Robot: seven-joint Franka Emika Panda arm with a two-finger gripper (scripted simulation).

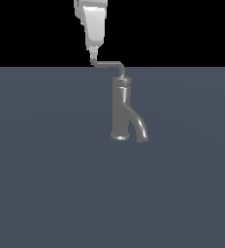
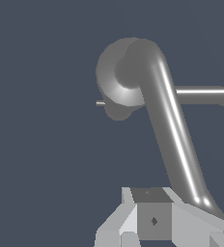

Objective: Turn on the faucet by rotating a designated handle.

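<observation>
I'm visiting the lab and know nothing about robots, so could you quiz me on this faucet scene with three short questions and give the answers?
1. True or false: the gripper is at the spout of the faucet.
2. Multiple choice: in the exterior view, the handle reaches from the top of the faucet toward A) that view's left, B) that view's right, C) straight down.
3. Fill in: the faucet stands ______ on the grey surface.

Key
1. False: it is at the far tip of the handle, well above the spout.
2. A.
3. Upright.
</observation>
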